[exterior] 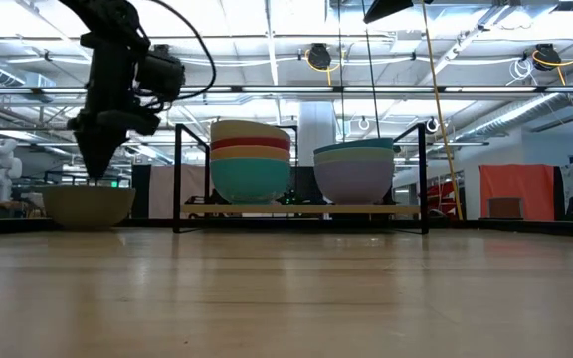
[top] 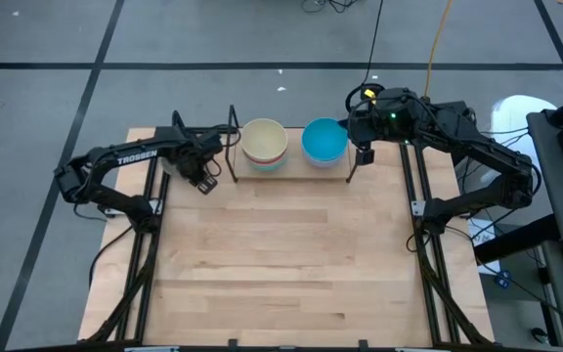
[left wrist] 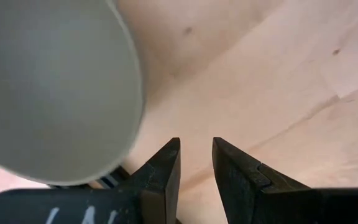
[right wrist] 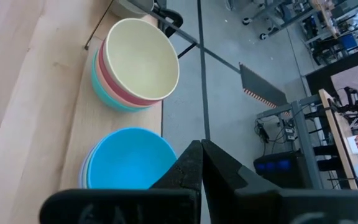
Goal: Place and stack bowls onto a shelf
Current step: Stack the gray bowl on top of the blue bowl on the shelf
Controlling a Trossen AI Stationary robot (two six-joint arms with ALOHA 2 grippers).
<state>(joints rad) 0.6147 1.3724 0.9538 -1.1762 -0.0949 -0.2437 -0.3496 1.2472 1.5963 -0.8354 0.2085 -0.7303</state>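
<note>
Two stacks of bowls sit on the shelf (exterior: 301,210); one olive-grey bowl (exterior: 89,206) remains on the desk (top: 281,264) under the spread left hand (top: 203,183), right hand (top: 364,154) pressed together.

a white humanoid figure (exterior: 1,165) and an orange panel (exterior: 517,191) stand behind the table.

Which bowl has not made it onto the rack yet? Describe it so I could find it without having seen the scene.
Start at the low black metal-rod shelf at the table's far edge, holding two stacks of bowls. Just outside its left-arm end frame, one olive-grey round plastic bowl sits alone on the wooden tabletop, under the left gripper. It is the only bowl off the shelf, unstacked, and dull beside the bright stacks.
</note>
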